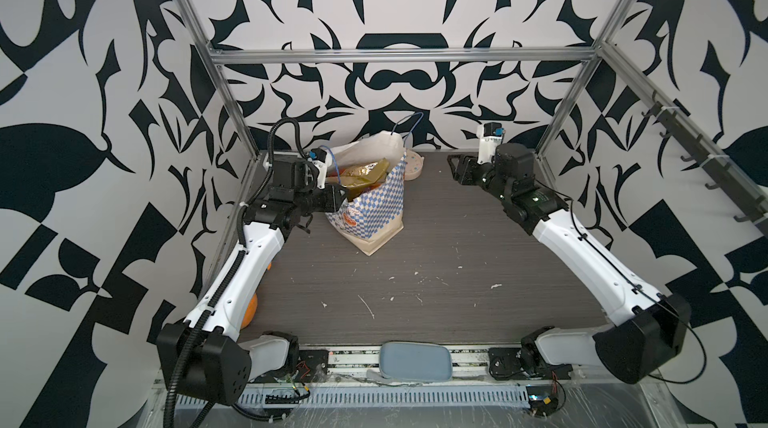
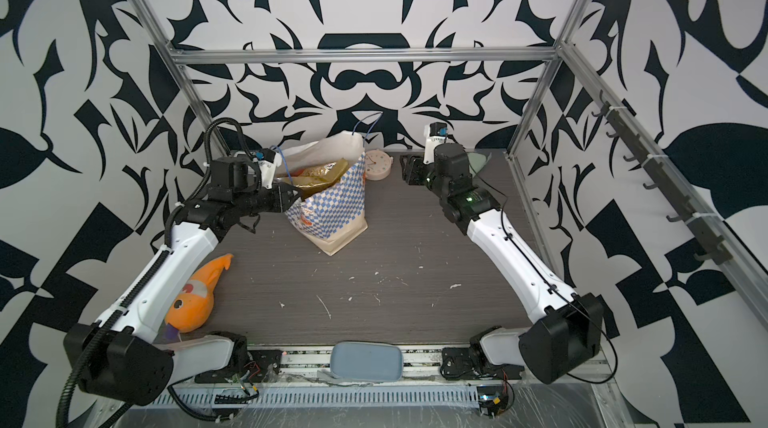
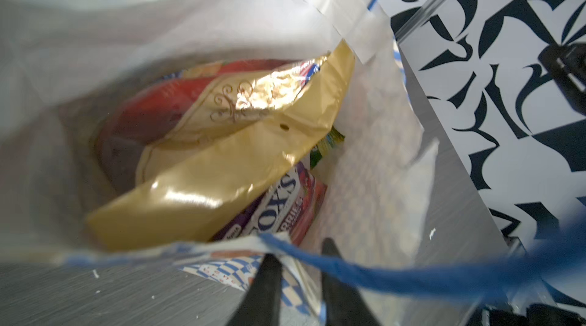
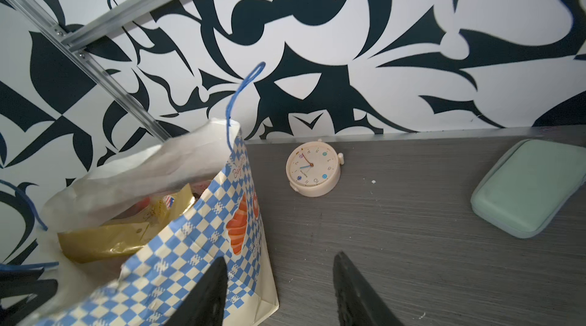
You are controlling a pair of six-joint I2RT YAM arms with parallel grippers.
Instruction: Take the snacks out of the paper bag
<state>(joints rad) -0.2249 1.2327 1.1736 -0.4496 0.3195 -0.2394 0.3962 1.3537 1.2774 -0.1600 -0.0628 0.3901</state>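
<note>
Straddling paper bag (image 1: 374, 213) rim with left claw (image 3: 298, 250) parted, seemingly starting extraction; needing a pinch on the gold packet (image 3: 222, 162) next; holding right claw (image 4: 281, 258) parted, moving.

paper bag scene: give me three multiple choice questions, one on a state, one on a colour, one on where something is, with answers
1. How is the paper bag placed?
A. lying flat
B. standing, mouth open
C. folded shut

2. What colour is the uppermost packet in the paper bag?
A. glossy gold-yellow
B. black
C. plain white

3. Where is the clock?
A. inside the paper bag
B. on the front rail
C. on the table beside the paper bag, near the back wall

Answers:
1 B: both top views show it standing with packets visible through its open mouth.
2 A: the left wrist view shows a shiny gold packet lying over the others.
3 C: the right wrist view shows it on the table next to the paper bag, close to the wall.
</note>
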